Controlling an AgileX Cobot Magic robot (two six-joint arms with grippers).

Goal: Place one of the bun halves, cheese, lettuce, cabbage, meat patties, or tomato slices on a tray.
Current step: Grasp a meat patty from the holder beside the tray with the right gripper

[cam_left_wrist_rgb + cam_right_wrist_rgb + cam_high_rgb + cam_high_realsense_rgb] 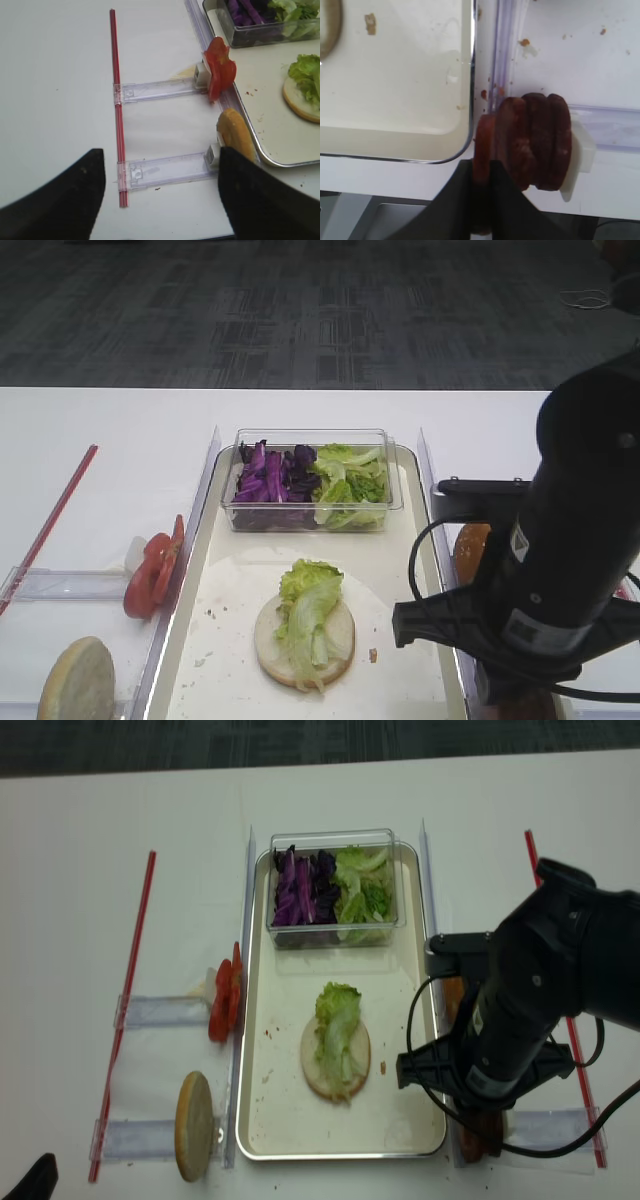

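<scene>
Right end effector (482,172) clamped tight on the leftmost of the meat patties (525,147), right at the near right corner of the tray (395,137), just outside its rim. Four patties standing on edge in a row, as far as countable in the wrist view, backed by a white stop on a clear rail. Left end effector (160,195) spread wide, gripping nothing, hovering over bare desk (60,100) at the near left corner. On the tray: one pale bun base (305,640) topped with one lettuce (308,600) leaf, plus one clear tub (315,480) at the far end with purple cabbage (270,480) on its left and more green leaves on its right. Left of the tray: a cluster of tomato slices (152,568) on edge, exact number hard to tell, and one bun half (78,680) on edge nearer the front. One more bun half (470,548) peeking out beside the right arm. Plenty of bare paper floor around the bun base, raised rim all round the tray.
</scene>
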